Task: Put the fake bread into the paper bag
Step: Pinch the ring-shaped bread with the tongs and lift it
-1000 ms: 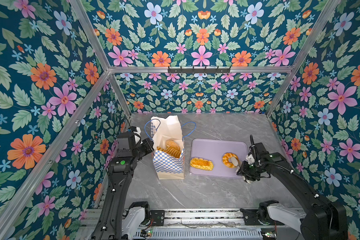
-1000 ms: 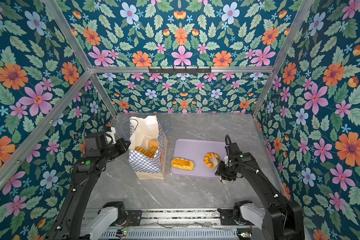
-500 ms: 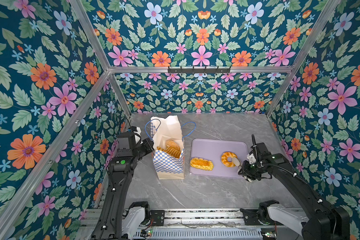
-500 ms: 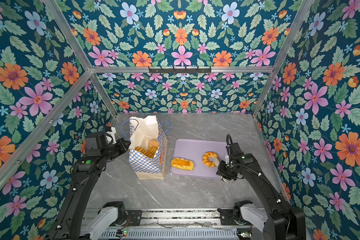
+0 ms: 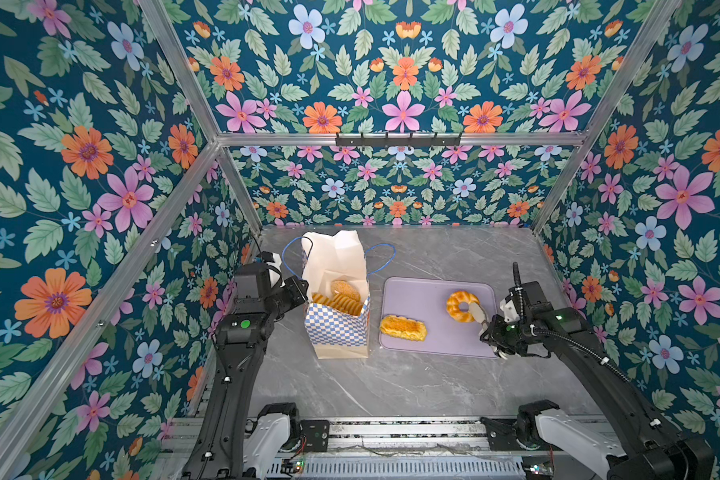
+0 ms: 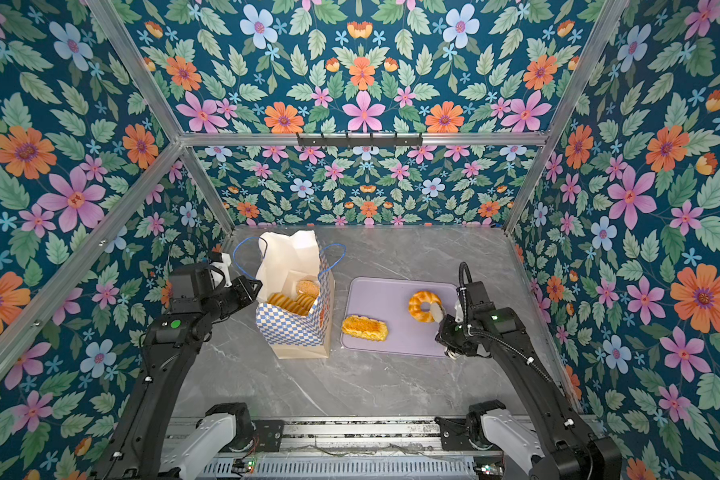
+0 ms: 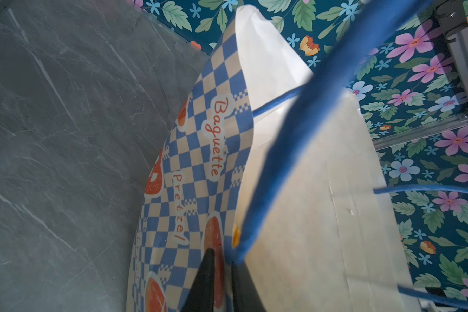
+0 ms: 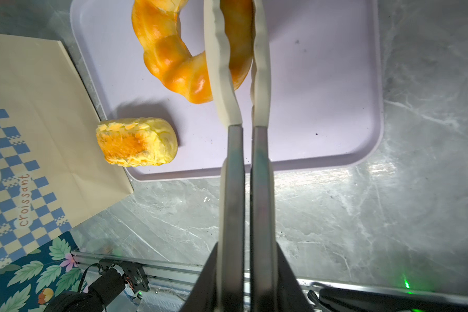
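The paper bag [image 5: 337, 332] [image 6: 292, 328] stands upright and open left of centre, with several fake bread pieces [image 5: 341, 297] [image 6: 296, 301] inside. My left gripper [image 5: 302, 286] [image 6: 256, 286] [image 7: 224, 259] sits astride the bag's left rim [image 7: 243, 162], its jaws a narrow gap apart. A ring-shaped bread [image 5: 454, 299] [image 6: 416, 301] [image 8: 170, 54] is over the lilac tray [image 5: 425, 291], and my right gripper [image 5: 472, 309] [image 6: 435, 309] [image 8: 234, 8] is shut on its near side. A flaky oblong loaf [image 5: 403, 327] [image 6: 364, 327] [image 8: 137, 141] lies at the tray's front left.
The tray [image 6: 383, 295] [image 8: 322, 94] lies flat on the grey marble table, close to the bag's right side [image 8: 38, 108]. The bag's blue cord handles [image 5: 381, 257] [image 7: 295, 140] loop out at both sides. Floral walls enclose the table on three sides.
My right gripper has shut on the ring bread, and the ring has shifted slightly toward the back of the tray. The left arm and the bag have stayed in place.
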Tool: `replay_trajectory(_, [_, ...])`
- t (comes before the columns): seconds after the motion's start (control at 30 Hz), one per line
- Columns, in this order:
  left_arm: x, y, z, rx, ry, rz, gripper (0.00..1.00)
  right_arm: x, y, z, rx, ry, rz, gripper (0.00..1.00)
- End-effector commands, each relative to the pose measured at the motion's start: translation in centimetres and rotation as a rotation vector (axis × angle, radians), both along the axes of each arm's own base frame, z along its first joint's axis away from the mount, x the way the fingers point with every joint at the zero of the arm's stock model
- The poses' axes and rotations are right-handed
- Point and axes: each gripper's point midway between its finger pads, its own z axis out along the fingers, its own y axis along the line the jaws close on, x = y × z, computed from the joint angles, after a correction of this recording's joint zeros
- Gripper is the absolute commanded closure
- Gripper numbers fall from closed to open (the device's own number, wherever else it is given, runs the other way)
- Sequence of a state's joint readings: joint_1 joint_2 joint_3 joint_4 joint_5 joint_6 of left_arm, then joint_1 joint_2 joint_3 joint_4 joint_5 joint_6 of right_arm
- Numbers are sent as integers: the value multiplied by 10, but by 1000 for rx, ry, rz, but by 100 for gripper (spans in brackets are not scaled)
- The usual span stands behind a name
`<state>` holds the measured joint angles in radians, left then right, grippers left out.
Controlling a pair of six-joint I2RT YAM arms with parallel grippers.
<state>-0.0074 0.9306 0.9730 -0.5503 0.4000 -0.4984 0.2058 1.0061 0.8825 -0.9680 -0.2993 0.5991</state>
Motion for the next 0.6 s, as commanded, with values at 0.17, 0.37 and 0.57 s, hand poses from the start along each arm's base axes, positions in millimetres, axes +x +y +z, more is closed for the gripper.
replay_trajectory(0.17, [-1,1,5,2,-7,7,81,9,6,28,46,-66,-10,74])
replay_trajectory(0.37, [-4,2,11,7,-14,8,74,13,10,51,81,-115,-10,74])
replay_trajectory(0.57, [-5,2,13,14,-16,8,84,16,12,64,96,-143,-6,73])
